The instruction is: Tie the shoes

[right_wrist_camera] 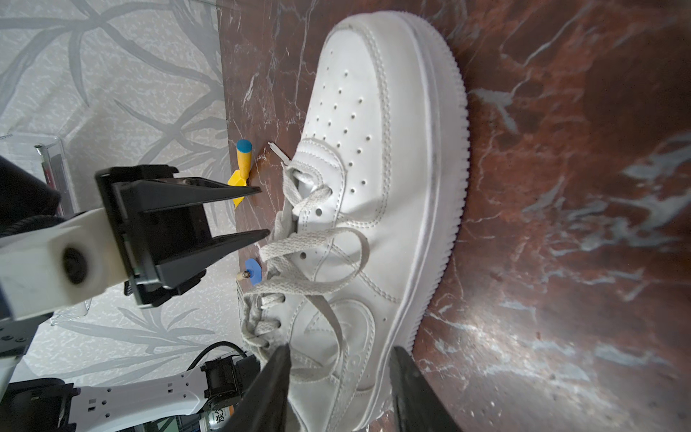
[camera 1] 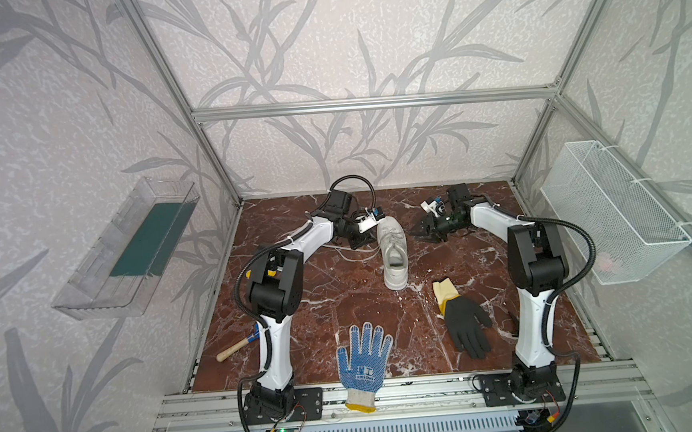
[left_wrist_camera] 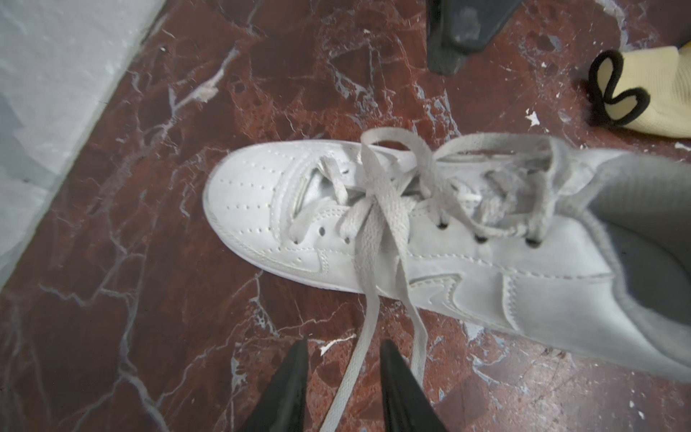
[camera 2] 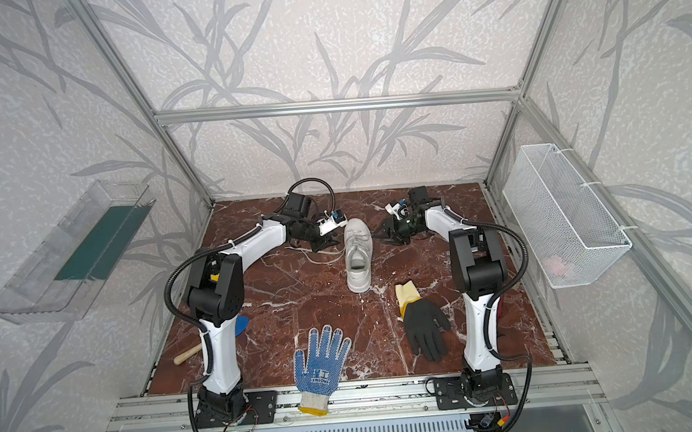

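The white shoe [camera 1: 393, 255] [camera 2: 357, 258] stands toward the back of the marble table, toe to the wall. Its laces cross loosely over the tongue [left_wrist_camera: 377, 194], and a loop [right_wrist_camera: 336, 262] droops over its side. My left gripper [camera 1: 365, 245] [left_wrist_camera: 344, 346] is open at the shoe's left. One lace end [left_wrist_camera: 355, 366] runs slack between its jaws, and another lies just outside them. My right gripper [camera 1: 418, 233] [right_wrist_camera: 338, 349] is open at the shoe's right, jaws apart in front of its side, holding nothing.
A blue-dotted glove [camera 1: 364, 357] lies at the front edge and a black glove with a yellow cuff [camera 1: 464, 325] at front right. A wooden-handled tool [camera 1: 237, 347] lies beside the left arm. A clear tray [camera 1: 129, 244] and a wire basket [camera 1: 610, 211] hang on the side walls.
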You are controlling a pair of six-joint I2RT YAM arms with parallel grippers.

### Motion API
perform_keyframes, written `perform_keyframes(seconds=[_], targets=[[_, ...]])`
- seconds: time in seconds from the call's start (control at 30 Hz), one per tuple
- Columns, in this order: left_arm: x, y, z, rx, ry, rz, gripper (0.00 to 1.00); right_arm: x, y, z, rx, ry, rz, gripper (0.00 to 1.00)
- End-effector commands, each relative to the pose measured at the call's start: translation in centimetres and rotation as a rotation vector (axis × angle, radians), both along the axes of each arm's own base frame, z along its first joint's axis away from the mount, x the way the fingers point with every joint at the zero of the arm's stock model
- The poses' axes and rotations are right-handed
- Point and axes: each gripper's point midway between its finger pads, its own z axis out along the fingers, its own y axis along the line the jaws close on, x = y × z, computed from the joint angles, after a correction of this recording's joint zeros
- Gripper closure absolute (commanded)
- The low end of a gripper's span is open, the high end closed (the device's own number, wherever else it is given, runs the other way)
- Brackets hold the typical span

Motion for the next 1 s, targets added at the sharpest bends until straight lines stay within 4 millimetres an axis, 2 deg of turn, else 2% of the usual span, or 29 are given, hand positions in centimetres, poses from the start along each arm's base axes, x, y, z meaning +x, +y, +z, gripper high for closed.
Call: perform_keyframes(seconds=[0.0, 0.33, 0.47, 0.7, 0.83, 0.97], targets=[[-0.4, 0.2, -1.4, 0.036, 0.023, -0.042, 0.61, 0.2, -0.2, 2.5, 0.011, -0.046, 0.006, 0.55], [-0.2, -0.6, -2.9, 0.056, 0.078, -0.064, 0.57, 0.5, -0.6, 2.6, 0.009, -0.044, -0.004, 0.55], [0.3, -1.3, -3.1, 0.058, 0.067, -0.06, 0.57, 0.5, -0.7, 2.7, 0.011, -0.045, -0.002, 0.55], [0.1, -2.1, -3.5, 0.049, 0.077, -0.081, 0.58, 0.2, -1.3, 2.8, 0.006, -0.046, -0.003, 0.55], [0.0, -2.5, -3.6, 0.023, 0.083, -0.086, 0.62, 0.2, -1.5, 2.8, 0.007, -0.048, -0.007, 0.55], [0.0, -2.8, -3.4, 0.005, 0.079, -0.094, 0.74, 0.1, -1.6, 3.0, 0.009, -0.048, -0.007, 0.55]])
